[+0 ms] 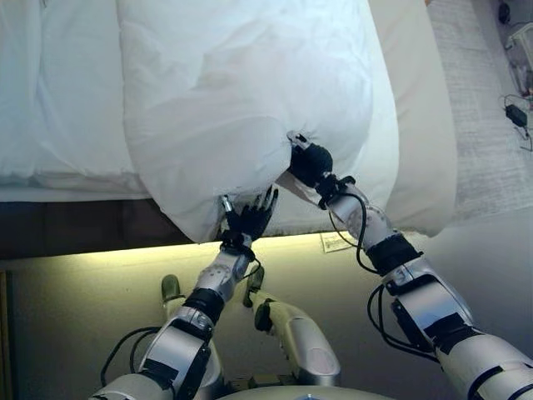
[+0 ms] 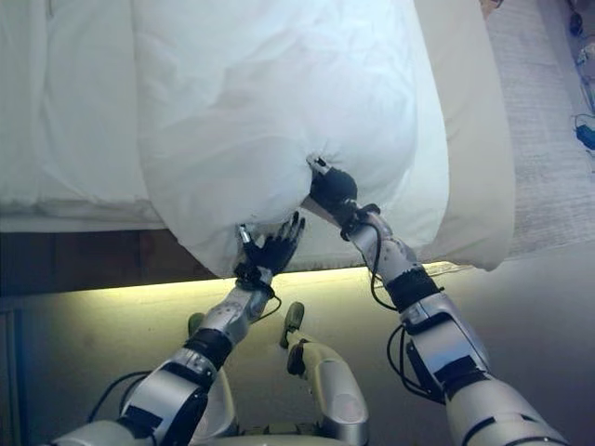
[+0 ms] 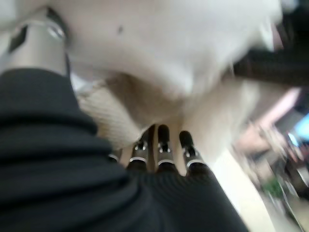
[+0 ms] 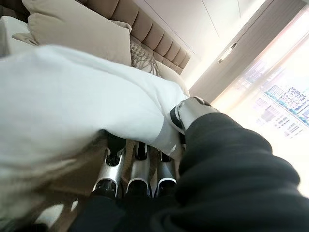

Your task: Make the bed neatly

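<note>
A puffy white duvet [image 1: 250, 92] lies on the bed, and its near corner hangs over the bed's edge. My right hand [image 1: 310, 162] is shut on the duvet's edge, and the cloth bunches where it grips. In the right wrist view the fingers [image 4: 137, 164] go under the duvet [image 4: 72, 92] and the thumb presses on top. My left hand [image 1: 248, 218] is open with its fingers spread just below the hanging corner. In the left wrist view its straight fingers [image 3: 161, 147] point at the duvet's underside [image 3: 159, 53].
A beige sheet [image 1: 420, 117] covers the mattress to the right of the duvet. The dark bed base [image 1: 83, 225] runs along the left above a lit floor strip. Grey carpet [image 1: 487, 108] with cables [image 1: 518, 115] lies at the right. The right wrist view shows beige pillows [image 4: 72, 29] and a padded headboard [image 4: 157, 41].
</note>
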{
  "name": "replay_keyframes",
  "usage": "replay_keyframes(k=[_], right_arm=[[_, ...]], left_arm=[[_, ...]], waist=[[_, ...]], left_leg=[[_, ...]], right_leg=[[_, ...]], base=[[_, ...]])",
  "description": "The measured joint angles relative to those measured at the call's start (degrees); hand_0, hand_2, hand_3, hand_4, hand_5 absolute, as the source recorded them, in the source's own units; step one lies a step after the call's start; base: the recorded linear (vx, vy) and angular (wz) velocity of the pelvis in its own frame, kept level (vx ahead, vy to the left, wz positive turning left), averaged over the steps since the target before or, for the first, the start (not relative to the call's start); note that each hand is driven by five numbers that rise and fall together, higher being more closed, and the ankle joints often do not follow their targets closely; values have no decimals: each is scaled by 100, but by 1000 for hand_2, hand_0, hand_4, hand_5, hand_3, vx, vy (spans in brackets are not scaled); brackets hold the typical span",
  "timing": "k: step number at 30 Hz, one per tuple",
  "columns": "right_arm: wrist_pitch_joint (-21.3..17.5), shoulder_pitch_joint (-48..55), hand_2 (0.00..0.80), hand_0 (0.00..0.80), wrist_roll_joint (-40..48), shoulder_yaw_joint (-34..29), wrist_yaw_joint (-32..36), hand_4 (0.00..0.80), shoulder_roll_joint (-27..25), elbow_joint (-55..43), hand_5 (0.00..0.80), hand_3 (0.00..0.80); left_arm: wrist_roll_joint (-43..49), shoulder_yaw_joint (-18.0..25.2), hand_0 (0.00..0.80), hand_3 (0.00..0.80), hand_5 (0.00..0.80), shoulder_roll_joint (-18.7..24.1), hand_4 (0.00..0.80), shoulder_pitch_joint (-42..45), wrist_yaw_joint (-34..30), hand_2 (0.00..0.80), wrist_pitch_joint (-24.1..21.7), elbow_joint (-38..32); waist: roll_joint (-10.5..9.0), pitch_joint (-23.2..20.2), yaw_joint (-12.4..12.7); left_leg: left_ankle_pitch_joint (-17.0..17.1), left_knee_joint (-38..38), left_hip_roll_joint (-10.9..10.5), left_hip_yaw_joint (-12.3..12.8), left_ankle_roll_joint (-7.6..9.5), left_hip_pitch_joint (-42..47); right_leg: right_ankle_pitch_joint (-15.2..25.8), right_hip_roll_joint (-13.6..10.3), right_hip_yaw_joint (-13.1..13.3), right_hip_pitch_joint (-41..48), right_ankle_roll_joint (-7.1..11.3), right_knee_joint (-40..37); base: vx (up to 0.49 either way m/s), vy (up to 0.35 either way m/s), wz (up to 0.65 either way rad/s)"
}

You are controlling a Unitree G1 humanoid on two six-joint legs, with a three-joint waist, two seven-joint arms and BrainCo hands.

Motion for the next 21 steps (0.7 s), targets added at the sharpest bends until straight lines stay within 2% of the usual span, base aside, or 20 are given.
replay_keyframes(k=[4,10,16,21], right_arm=[[6,214,800,800,0,-5,34,800,4,-259,800,800],[26,397,800,800,-2,-24,123,800,46,-440,800,800],[64,423,800,800,-3,-25,130,800,193,-445,800,800],[70,673,800,800,0,-56,124,800,326,-441,800,800]], left_arm=[[-5,211,0,0,0,-207,0,-61,-497,0,-652,-394],[-5,339,0,0,0,-356,0,-182,-776,0,-1487,-749],[-9,455,0,0,0,-399,0,-182,-859,0,-1946,-906],[-117,467,0,0,0,-547,0,-111,-855,0,-2136,-914]], waist=[[-127,54,-1],[-203,71,15],[-243,66,41],[-245,64,159]], left_leg=[[-4,22,19,-22,-8,-9],[-24,90,32,-187,-35,-72],[-36,132,60,-290,-53,-84],[-37,101,36,-362,-56,48]], right_leg=[[1,20,-8,14,-1,2],[-5,61,-29,79,6,-4],[-12,106,-74,159,-2,-34],[-22,106,-164,378,8,-126]], base=[[23,-62,2],[22,-34,10],[24,-12,6],[41,27,11]])
